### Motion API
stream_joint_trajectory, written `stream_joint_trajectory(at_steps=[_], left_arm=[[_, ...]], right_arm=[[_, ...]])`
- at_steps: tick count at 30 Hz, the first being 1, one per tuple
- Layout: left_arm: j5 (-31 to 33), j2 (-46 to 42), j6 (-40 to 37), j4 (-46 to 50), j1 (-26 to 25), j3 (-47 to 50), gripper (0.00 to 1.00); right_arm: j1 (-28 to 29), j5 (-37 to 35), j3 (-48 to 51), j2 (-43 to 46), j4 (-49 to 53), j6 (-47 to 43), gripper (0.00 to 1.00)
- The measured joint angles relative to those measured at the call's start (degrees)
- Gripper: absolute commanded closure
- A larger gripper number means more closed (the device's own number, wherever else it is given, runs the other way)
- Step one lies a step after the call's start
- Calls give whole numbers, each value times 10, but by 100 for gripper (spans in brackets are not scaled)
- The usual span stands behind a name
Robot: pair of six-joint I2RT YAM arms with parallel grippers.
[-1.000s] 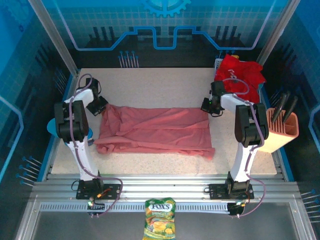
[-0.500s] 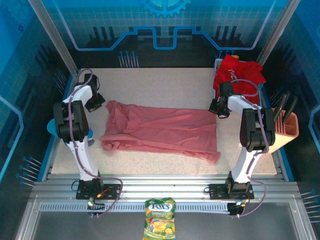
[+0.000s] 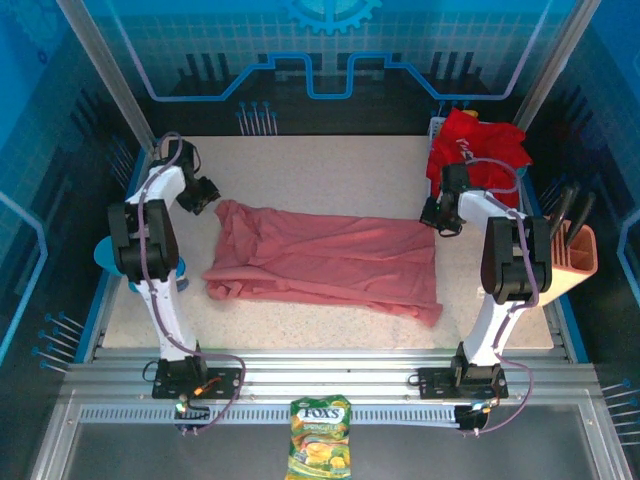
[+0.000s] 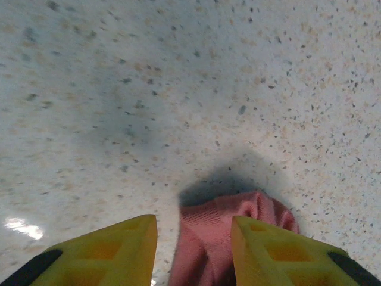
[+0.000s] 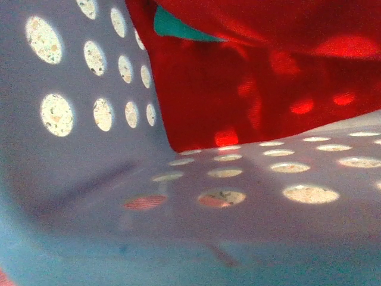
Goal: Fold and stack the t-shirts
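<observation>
Pink t-shirt (image 3: pixel 325 262): lies stretched left to right across the middle of the table (image 3: pixel 330 165), bunched at its left end, unfolded. Red t-shirts (image 3: pixel 480 150): heaped in the basket (image 5: pixel 89 179) at the far right. Left gripper (image 3: pixel 205 190): hangs just beyond the shirt's far-left corner, jaws apart, cloth loose between them. Right gripper (image 3: pixel 437 215): sits at the far-right corner, closed; cannot tell whether on cloth. Done, by the look of it: spreading only. Left to do: every fold, then the stack.

Parted pincer (image 4: pixel 191 241) straddles salmon-pink t-shirt (image 4: pixel 247 207) on speckled table (image 4: pixel 178 89).
</observation>
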State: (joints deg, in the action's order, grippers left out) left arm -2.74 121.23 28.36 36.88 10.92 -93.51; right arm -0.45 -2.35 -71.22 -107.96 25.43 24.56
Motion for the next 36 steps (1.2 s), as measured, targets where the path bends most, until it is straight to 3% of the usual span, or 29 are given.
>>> stream_joint_trajectory(at_steps=[8, 20, 26, 36], left_arm=[[-57, 15, 7, -41, 1, 43, 68], [-96, 14, 37, -71, 16, 63, 64], [-92, 14, 50, -68, 17, 62, 79], [-80, 18, 59, -62, 16, 56, 94]], right_arm=[[0, 13, 0, 0, 0, 0, 100], [0, 14, 0, 0, 0, -2, 100], [-3, 19, 0, 0, 0, -2, 100], [-4, 20, 0, 0, 0, -2, 100]])
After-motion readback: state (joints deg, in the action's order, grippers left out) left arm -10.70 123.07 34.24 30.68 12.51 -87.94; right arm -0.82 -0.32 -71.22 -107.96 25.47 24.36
